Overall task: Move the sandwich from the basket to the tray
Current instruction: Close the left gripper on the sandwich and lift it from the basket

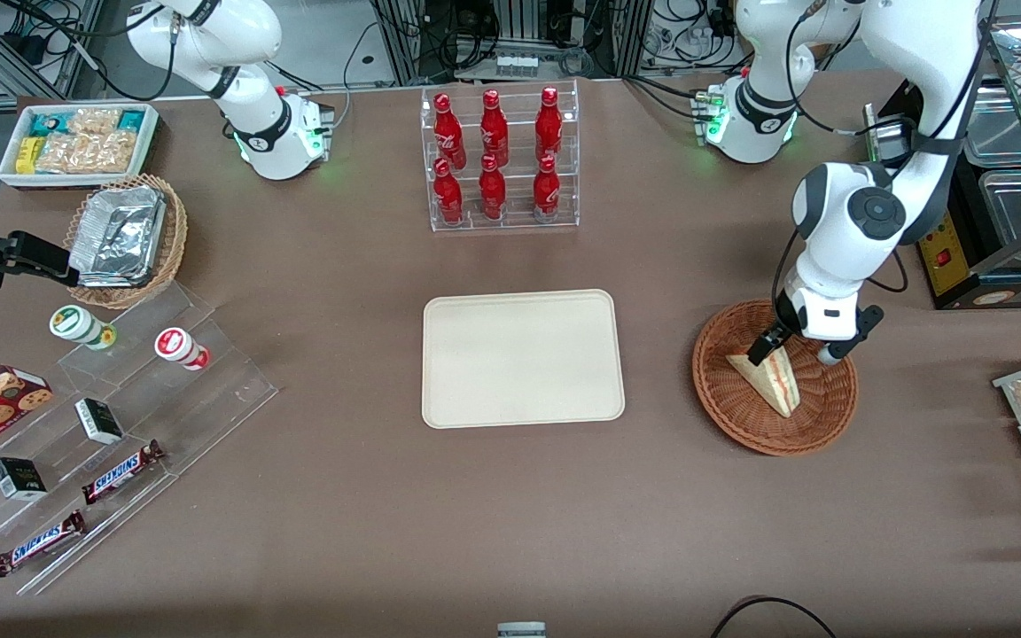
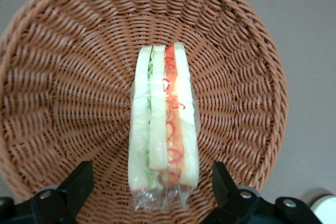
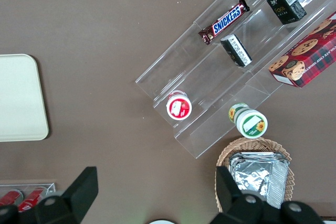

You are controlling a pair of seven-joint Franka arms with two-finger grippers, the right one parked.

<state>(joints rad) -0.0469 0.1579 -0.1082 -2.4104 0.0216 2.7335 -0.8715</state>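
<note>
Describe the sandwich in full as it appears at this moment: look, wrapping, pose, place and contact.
The sandwich is a triangular wedge of pale white bread with green lettuce and a red-orange filling stripe along its cut edge, sealed in clear film. It lies in the basket, near its middle, cut edge up toward the wrist camera. The gripper is open, its fingers straddling the wedge's wide end without visibly touching it. Nothing else is in the basket.

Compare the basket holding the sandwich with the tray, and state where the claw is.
The basket is round, reddish-brown woven wicker; the tray is a flat, smooth cream rectangle with rounded corners. The basket holds the sandwich; the tray holds nothing. The basket lies toward the working arm's end. Both rest on the brown table. The claw hangs open above the sandwich, fingers either side of it.
</note>
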